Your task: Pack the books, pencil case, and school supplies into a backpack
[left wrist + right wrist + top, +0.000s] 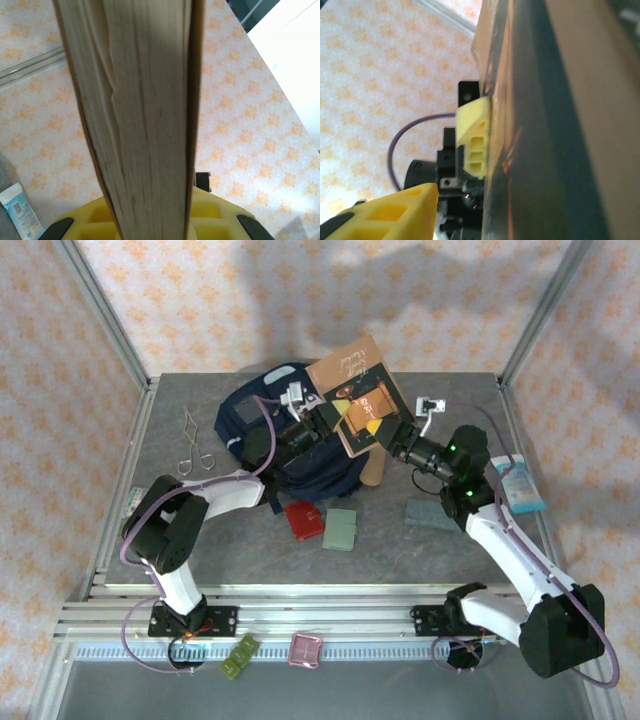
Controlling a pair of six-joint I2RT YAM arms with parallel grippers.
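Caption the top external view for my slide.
Left pincer holds a brown book above the navy backpack, right pincer beside it; red case and green case lie on the table.

The left arm (225, 490) and right arm (505, 540) are wearing white shells between black joint housings, each trailing a thin purple cable (391, 150). Small green lights (452, 450) are glowing on the right arm's black wrist, and the pincer fingers (390, 212) are showing ribbed yellow plastic with hollow cells.
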